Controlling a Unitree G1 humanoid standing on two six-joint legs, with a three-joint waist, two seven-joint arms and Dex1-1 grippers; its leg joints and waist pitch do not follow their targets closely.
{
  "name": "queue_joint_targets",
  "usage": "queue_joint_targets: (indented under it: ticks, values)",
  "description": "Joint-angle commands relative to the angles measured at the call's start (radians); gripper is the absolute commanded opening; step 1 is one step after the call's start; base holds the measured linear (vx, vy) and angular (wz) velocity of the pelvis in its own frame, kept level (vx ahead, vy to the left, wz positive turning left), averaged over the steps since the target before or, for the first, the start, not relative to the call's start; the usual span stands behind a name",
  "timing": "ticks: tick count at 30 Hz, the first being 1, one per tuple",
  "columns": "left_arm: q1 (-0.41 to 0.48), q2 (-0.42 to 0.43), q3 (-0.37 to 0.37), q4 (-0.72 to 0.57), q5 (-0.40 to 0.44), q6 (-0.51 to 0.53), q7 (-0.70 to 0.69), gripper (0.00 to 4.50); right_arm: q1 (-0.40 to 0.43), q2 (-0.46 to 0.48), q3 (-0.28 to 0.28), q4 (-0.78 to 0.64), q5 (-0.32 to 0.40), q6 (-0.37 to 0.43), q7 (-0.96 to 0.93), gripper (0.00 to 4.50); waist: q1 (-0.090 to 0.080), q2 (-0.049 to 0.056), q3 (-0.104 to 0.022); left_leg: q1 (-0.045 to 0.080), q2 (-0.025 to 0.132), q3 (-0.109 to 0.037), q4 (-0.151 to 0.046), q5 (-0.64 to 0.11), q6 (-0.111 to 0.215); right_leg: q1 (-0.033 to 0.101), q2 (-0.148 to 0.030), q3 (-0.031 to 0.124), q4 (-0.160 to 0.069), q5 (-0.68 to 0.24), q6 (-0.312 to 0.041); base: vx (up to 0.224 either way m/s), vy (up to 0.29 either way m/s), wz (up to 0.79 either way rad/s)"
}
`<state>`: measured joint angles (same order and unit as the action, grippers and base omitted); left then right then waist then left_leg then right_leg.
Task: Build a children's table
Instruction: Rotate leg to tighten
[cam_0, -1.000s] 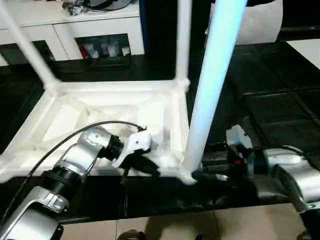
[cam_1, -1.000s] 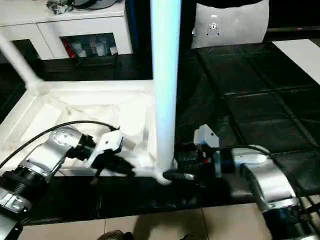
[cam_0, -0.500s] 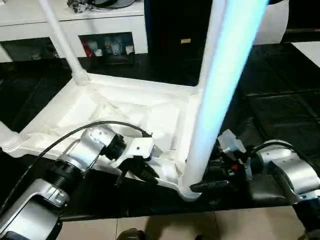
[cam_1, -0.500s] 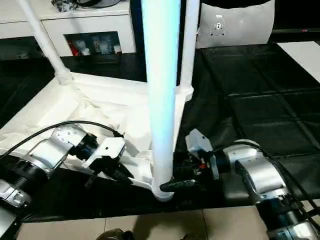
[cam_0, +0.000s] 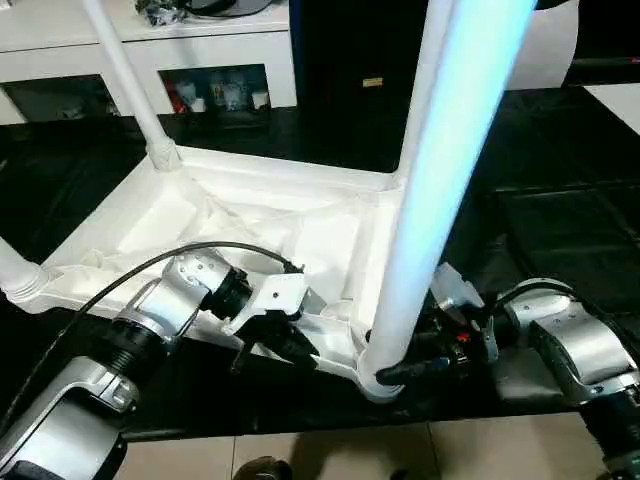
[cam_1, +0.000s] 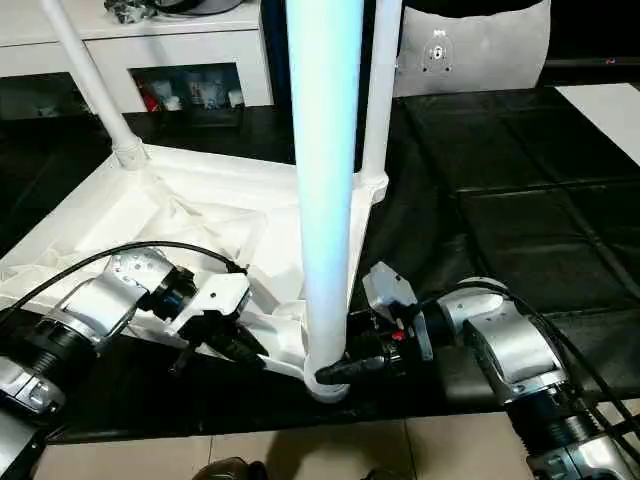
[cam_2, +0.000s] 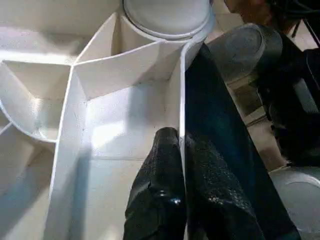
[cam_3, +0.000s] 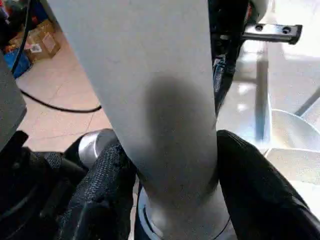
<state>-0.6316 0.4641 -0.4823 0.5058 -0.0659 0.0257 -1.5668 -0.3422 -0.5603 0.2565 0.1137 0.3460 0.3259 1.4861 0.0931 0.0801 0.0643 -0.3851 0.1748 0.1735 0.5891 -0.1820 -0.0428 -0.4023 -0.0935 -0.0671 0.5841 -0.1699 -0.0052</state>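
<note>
Gripping the near rim of the upturned table top (cam_0: 250, 215), the left gripper (cam_0: 290, 345) stays out of the way of the leg work. In the head views the top lies underside up on a dark mat (cam_0: 560, 200), and 4 legs stand in its corner sockets: the near right leg (cam_0: 440, 180), a far right leg (cam_0: 425, 80), a far left leg (cam_0: 125, 75) and a stub at the near left corner (cam_0: 15, 275). The right gripper (cam_1: 345, 368) sits at the foot of the near right leg, just above its socket (cam_1: 325, 385).

In the left wrist view, the 2 black fingers (cam_2: 160, 190) are closed on the thin rim wall, 1 finger on each side.

In the right wrist view, the 2 fingers (cam_3: 250, 190) flank the leg and touch it on both sides, so this gripper is clamped around the leg.

Procedure for the step in hand, judged to be seating the leg:
1. Keep the left grip firm so the top cannot slide.
2. Hold the leg low, close to the socket.
3. Keep the leg square to the top; a tilt could jam it.
4. Press or turn until the collar meets the socket rim.

A white cabinet (cam_0: 150, 45) stands behind. A grey cushion (cam_1: 475, 50) carries a small tag; its writing cannot be read. No brand is legible.
</note>
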Motion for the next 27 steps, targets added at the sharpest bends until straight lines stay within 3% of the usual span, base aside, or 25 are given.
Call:
queue_joint_targets:
  ticks: [1,4,5,7,9,10,12,15,17,19,20,21,24,27]
  values:
    - [0.001,-0.022,0.012,-0.017,-0.015,0.013,0.038,0.00,0.015,0.022,-0.008,-0.030,0.024,0.053,-0.051,2.06,-0.006,-0.016,-0.063,0.018,0.056,-0.010,-0.072,-0.193,0.083,0.050,-0.056,0.041,-0.056,-0.208,-0.268,0.000,0.000,0.00]
    - [0.018,-0.051,0.047,-0.031,-0.007,0.073,0.167,0.00,0.054,0.084,-0.042,-0.065,0.021,0.100,-0.203,2.05,-0.007,-0.019,-0.058,0.019,0.054,-0.012,-0.077,-0.242,0.053,0.047,-0.058,0.042,-0.065,-0.315,-0.236,0.000,0.000,0.00]
    - [0.025,-0.076,0.073,-0.044,-0.015,0.116,0.228,0.00,0.075,0.111,-0.050,-0.079,0.006,0.101,-0.265,2.05,-0.012,-0.019,-0.054,0.022,0.053,-0.013,-0.081,-0.279,0.031,0.043,-0.059,0.043,-0.074,-0.397,-0.208,0.000,0.000,0.00]
    - [0.032,-0.110,0.104,-0.060,-0.024,0.162,0.294,0.00,0.093,0.145,-0.057,-0.088,-0.016,0.103,-0.339,2.04,-0.020,-0.024,-0.052,0.021,0.048,-0.016,-0.082,-0.302,0.014,0.043,-0.058,0.041,-0.079,-0.466,-0.179,0.000,0.000,0.00]
    - [0.034,-0.122,0.113,-0.067,-0.025,0.179,0.317,0.00,0.098,0.158,-0.059,-0.091,-0.024,0.106,-0.368,2.04,-0.023,-0.022,-0.049,0.021,0.047,-0.019,-0.083,-0.312,0.005,0.040,-0.060,0.042,-0.081,-0.499,-0.163,0.000,0.000,0.00]
    - [0.038,-0.160,0.133,-0.083,-0.016,0.221,0.394,0.00,0.109,0.208,-0.068,-0.096,-0.043,0.130,-0.464,2.04,-0.033,-0.025,-0.049,0.017,0.043,-0.022,-0.084,-0.321,0.005,0.044,-0.060,0.039,-0.085,-0.525,-0.145,0.000,0.000,0.00]
    - [0.037,-0.177,0.139,-0.086,-0.011,0.236,0.425,0.00,0.111,0.228,-0.073,-0.097,-0.049,0.139,-0.501,2.02,-0.052,-0.027,-0.048,0.020,0.039,-0.021,-0.082,-0.334,0.007,0.038,-0.057,0.039,-0.092,-0.555,-0.132,0.000,0.000,0.00]
    - [0.013,-0.294,0.182,-0.055,0.001,0.315,0.632,0.00,0.098,0.358,-0.097,-0.080,-0.094,0.176,-0.710,2.00,-0.065,-0.025,-0.048,0.022,0.036,-0.020,-0.080,-0.328,0.010,0.033,-0.054,0.037,-0.098,-0.573,-0.122,0.000,0.000,0.00]
    - [0.001,-0.333,0.197,-0.043,0.006,0.339,0.697,0.00,0.090,0.396,-0.100,-0.075,-0.113,0.186,-0.775,2.00,-0.068,-0.024,-0.048,0.024,0.035,-0.021,-0.080,-0.328,0.005,0.030,-0.052,0.035,-0.100,-0.580,-0.115,0.000,0.000,0.00]
    - [-0.005,-0.362,0.210,-0.040,0.014,0.356,0.743,0.00,0.081,0.431,-0.108,-0.067,-0.127,0.192,-0.836,2.00,-0.070,-0.022,-0.048,0.021,0.035,-0.021,-0.082,-0.321,0.011,0.032,-0.051,0.036,-0.100,-0.563,-0.110,0.000,0.000,0.00]
    - [-0.025,-0.411,0.226,-0.026,0.029,0.384,0.820,0.00,0.054,0.519,-0.141,-0.038,-0.153,0.212,-0.988,1.99,-0.072,-0.020,-0.052,0.021,0.035,-0.021,-0.083,-0.317,0.012,0.032,-0.050,0.036,-0.099,-0.538,-0.112,0.000,0.000,0.00]
    - [-0.033,-0.426,0.232,-0.019,0.033,0.389,0.845,0.00,0.045,0.545,-0.152,-0.029,-0.164,0.218,-1.037,1.99,-0.078,-0.019,-0.053,0.019,0.035,-0.020,-0.084,-0.307,0.007,0.028,-0.047,0.037,-0.097,-0.503,-0.123,0.000,0.000,0.00]
    - [-0.045,-0.442,0.232,-0.017,0.041,0.401,0.860,0.00,0.035,0.590,-0.167,-0.020,-0.166,0.236,-1.089,1.99,-0.079,-0.016,-0.058,0.016,0.037,-0.021,-0.086,-0.285,0.018,0.038,-0.047,0.038,-0.091,-0.404,-0.141,0.000,0.000,0.00]
    - [-0.050,-0.445,0.230,-0.019,0.049,0.398,0.857,0.00,0.035,0.596,-0.168,-0.026,-0.189,0.216,-1.107,2.69,-0.079,-0.015,-0.063,0.014,0.038,-0.018,-0.084,-0.245,0.031,0.044,-0.046,0.039,-0.082,-0.296,-0.168,0.000,0.000,0.00]
